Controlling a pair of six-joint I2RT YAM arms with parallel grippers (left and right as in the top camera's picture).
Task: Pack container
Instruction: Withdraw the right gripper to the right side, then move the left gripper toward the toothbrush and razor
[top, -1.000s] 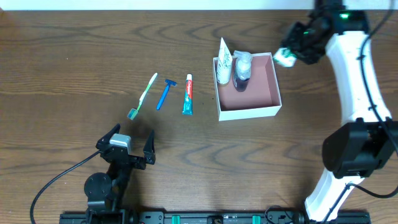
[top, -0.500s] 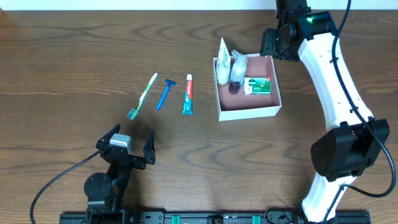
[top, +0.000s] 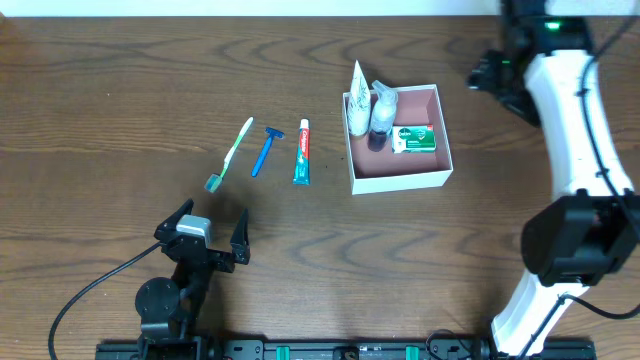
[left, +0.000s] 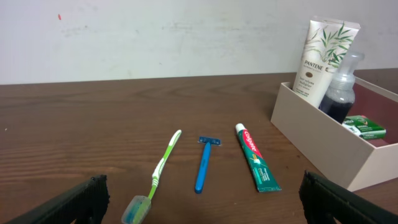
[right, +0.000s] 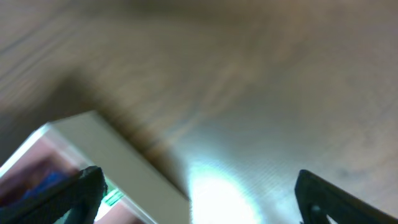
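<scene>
Right gripper (top: 488, 72) sits in the upper right of the overhead frame, clear of the container's far corner, with its fingers wide apart and nothing between them. A second ago it carried the soap packet there, half a second ago it was over the box, and now it has pulled back without it. Left gripper (top: 210, 228) rests at the lower left, likewise spread open and empty. On the wooden table (top: 120, 80) the container (top: 400, 182) lies right of centre, with white walls and a pink floor. Inside it a white tube (top: 358, 100) leans at the left wall with a dark bottle (top: 380, 112) just beside it. The soap packet (top: 415, 138) now lies flat on the floor to the bottle's right, so that item looks packed. Left of the box, outside it, lie the toothpaste (top: 302, 152) nearest, then the toothbrush (top: 232, 152) farthest left, and the razor (top: 265, 150) between them. By my reading these three remain to be packed.
</scene>
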